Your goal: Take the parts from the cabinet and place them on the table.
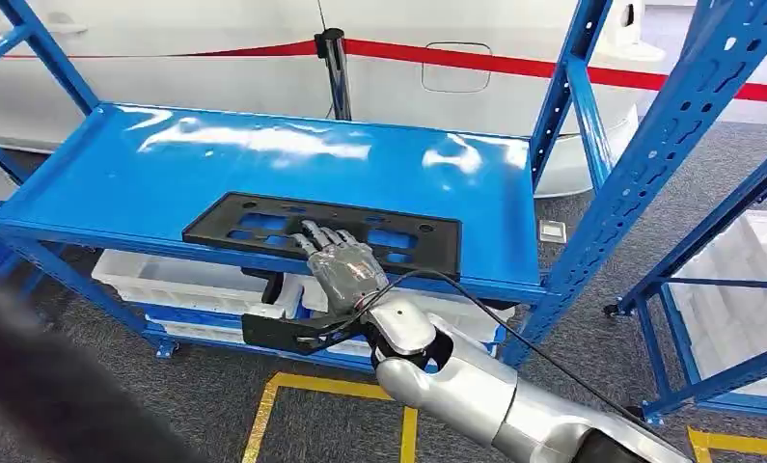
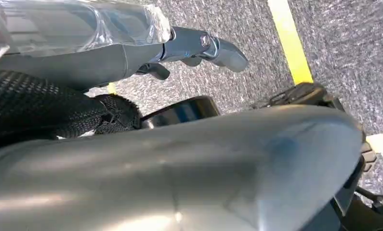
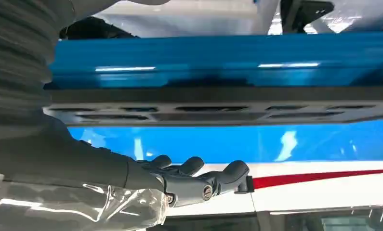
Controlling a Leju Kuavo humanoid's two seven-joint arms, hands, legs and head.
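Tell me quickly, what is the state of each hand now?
Left hand: hangs over the floor, holding nothing; open or closed cannot be told.
Right hand: open, fingers over the black plate, not gripping.

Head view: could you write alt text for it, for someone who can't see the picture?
A silver robot arm reaches up from below, and its right hand lies over the near edge of a flat black plate with cut-outs on a shiny blue shelf. White bins sit on the shelf below, and a red barrier tape runs behind.

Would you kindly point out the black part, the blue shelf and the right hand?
black part (image 1: 254,220), head view, left end.
blue shelf (image 1: 167,159), head view, bare top.
right hand (image 1: 345,268), head view, back of hand.
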